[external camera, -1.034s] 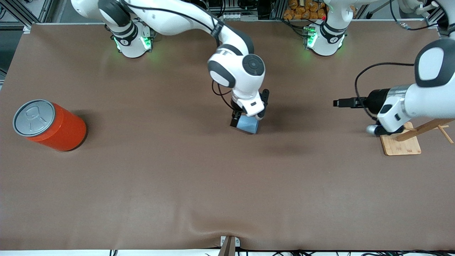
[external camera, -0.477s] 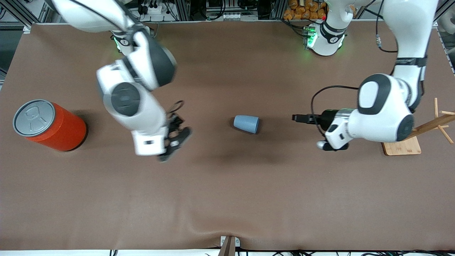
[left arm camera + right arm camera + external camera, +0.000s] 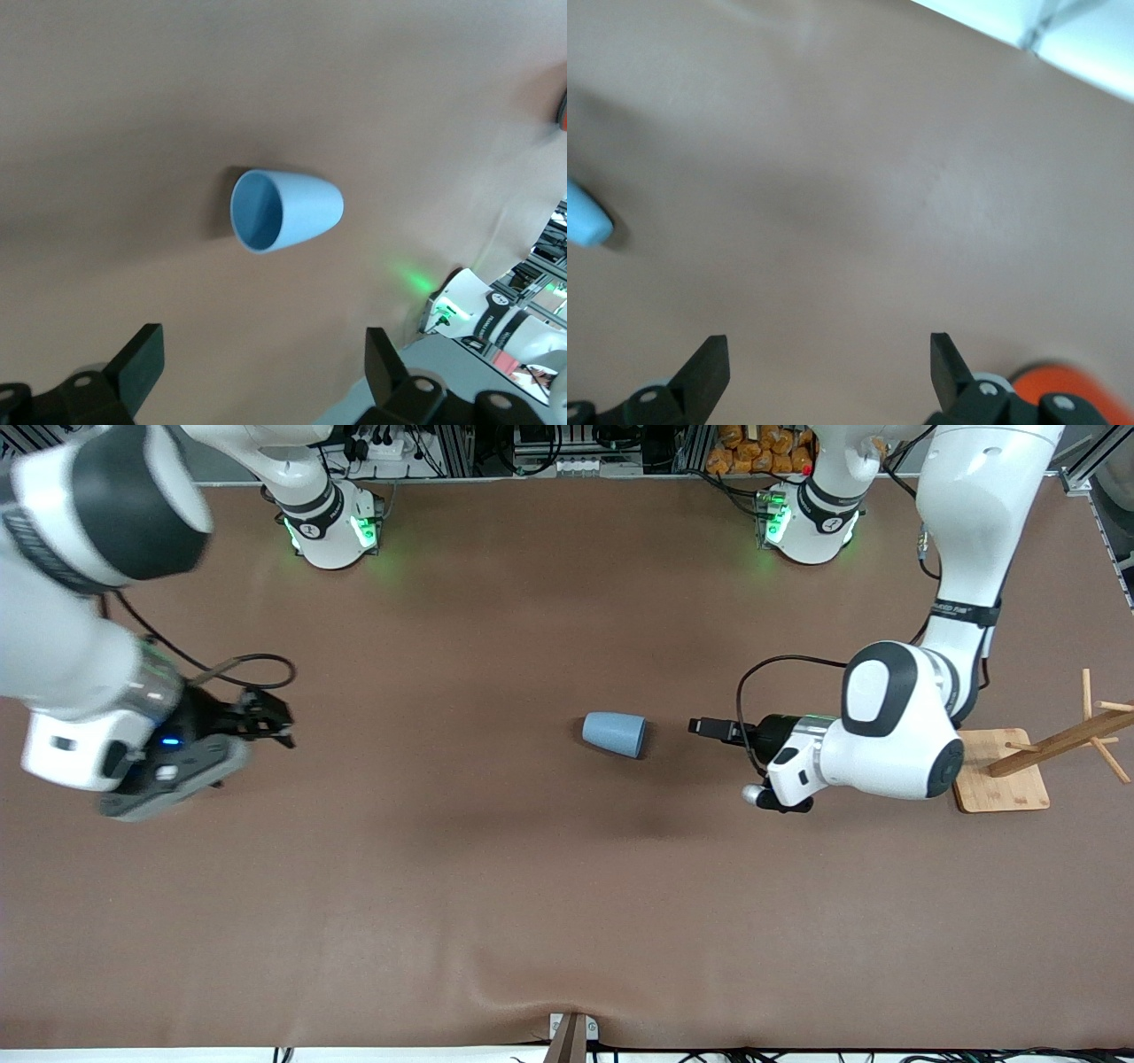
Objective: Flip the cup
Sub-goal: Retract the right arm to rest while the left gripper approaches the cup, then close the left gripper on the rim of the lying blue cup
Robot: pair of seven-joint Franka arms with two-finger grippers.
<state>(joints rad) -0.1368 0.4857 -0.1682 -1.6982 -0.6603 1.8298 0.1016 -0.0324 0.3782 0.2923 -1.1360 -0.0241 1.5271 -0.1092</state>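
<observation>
On the tabletop (image 3: 532,886) the cup (image 3: 615,734) lies sideways (mouth toward the left gripper (image 3: 709,728)); both grippers' jaws open, right gripper (image 3: 266,722) well apart.

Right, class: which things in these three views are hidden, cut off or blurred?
- Orange can: the right arm covers it in the front view; blurred and edge-cut in the right wrist view.
- Cup: edge-cut in the right wrist view.
- Left gripper: fingers unclear in the front view.
- Wooden rack: edge-cut in the front view.

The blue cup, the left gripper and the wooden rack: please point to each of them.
blue cup (image 3: 288,211), left wrist view, on its outer side wall.
left gripper (image 3: 709,728), front view, between its fingertips.
wooden rack (image 3: 1001,786), front view, on its flat base board.
</observation>
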